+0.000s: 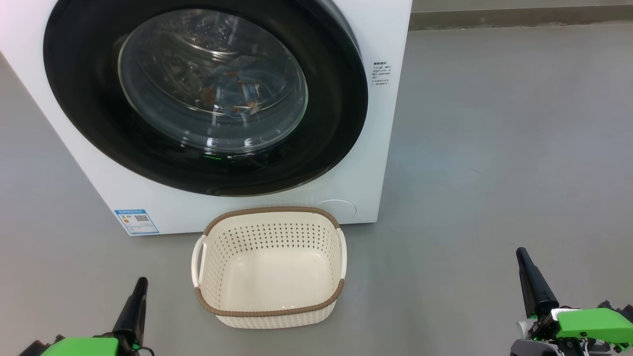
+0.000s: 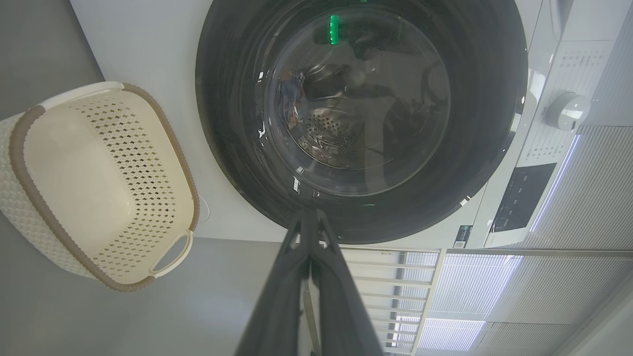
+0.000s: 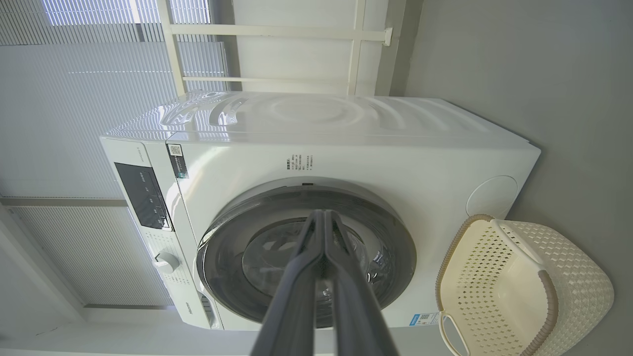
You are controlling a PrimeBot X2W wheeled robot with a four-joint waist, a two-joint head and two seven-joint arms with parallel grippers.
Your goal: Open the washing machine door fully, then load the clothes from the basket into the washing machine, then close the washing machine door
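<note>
The white washing machine (image 1: 207,207) stands ahead with its black-rimmed round door (image 1: 207,94) flat against the front. Through the glass, blue clothes (image 1: 237,94) with orange-brown prints lie in the drum. The cream basket (image 1: 269,267) sits on the floor right before the machine, nothing in it. My left gripper (image 1: 141,284) is shut at the lower left, left of the basket. My right gripper (image 1: 521,254) is shut at the lower right, well away from it. The left wrist view shows the door (image 2: 361,118) and basket (image 2: 99,183); the right wrist view shows the machine (image 3: 321,163), door (image 3: 306,257) and basket (image 3: 519,287).
Grey floor (image 1: 494,148) lies open to the right of the machine. A control panel with a dial (image 3: 165,262) runs along the machine's top front. White window blinds (image 3: 74,99) and a pale railing (image 2: 385,282) stand behind and beside the machine.
</note>
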